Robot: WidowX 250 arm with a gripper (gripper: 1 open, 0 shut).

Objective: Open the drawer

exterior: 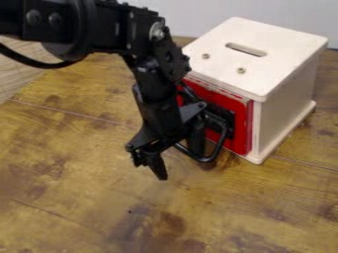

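Note:
The drawer (222,105) shows as a red front set into the left face of a cream-white cube (271,71). Its black loop handle (211,141) sticks out toward the lower left, just above the tabletop. My gripper (149,161) hangs from the black arm (156,79), pointing down at the wooden table right beside the handle's outer end. Its dark fingers (158,166) blend with the handle, so I cannot make out whether they hold the loop or how wide they stand.
The cube has a slot (244,47) on top and stands at the back right of a worn wooden table (79,198). The arm reaches in from the upper left.

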